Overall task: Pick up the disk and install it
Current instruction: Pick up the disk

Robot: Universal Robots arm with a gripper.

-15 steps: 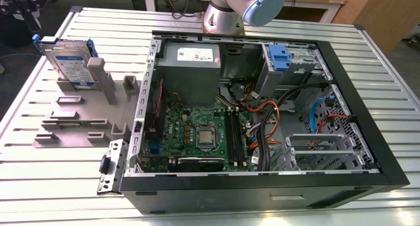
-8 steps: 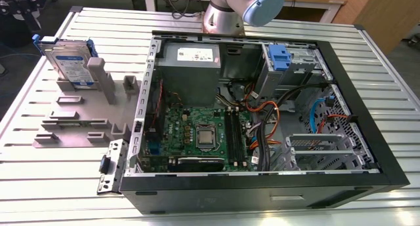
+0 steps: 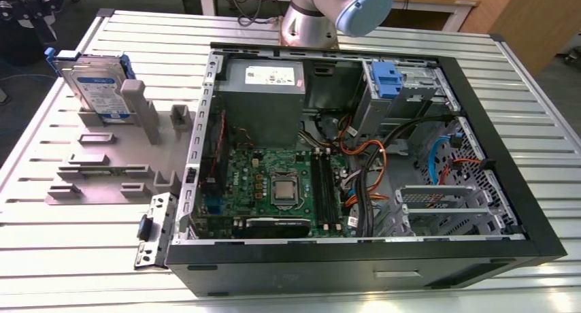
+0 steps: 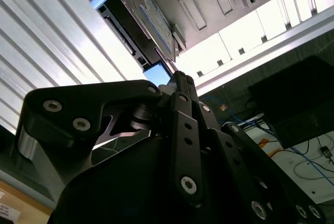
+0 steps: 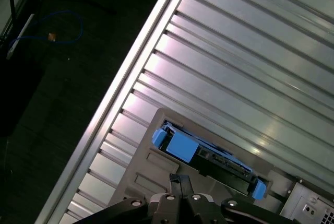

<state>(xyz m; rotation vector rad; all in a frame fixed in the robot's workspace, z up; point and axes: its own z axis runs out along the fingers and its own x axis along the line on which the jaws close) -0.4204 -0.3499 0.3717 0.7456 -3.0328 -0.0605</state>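
The disk [image 3: 95, 85] is a silver drive with a white-and-blue label and blue rails. It stands on edge in the grey slotted holder [image 3: 100, 170] on the table, at the exterior view's left beside the open computer case [image 3: 363, 156]. Both wrist views look down on the disk [image 4: 141, 20] [image 5: 209, 156] in its slot. My gripper [image 4: 180, 78] [image 5: 180, 179] hovers a short way off the disk, apart from it. Its fingers are shut together with nothing between them.
The case lies open with motherboard, cables and power supply exposed. A drive bay with a blue latch [image 3: 386, 78] sits at its back right. The arm's base [image 3: 336, 13] rises behind the case. The ribbed metal table [image 3: 73, 258] ends close to the holder, with dark floor [image 5: 52, 78] beyond.
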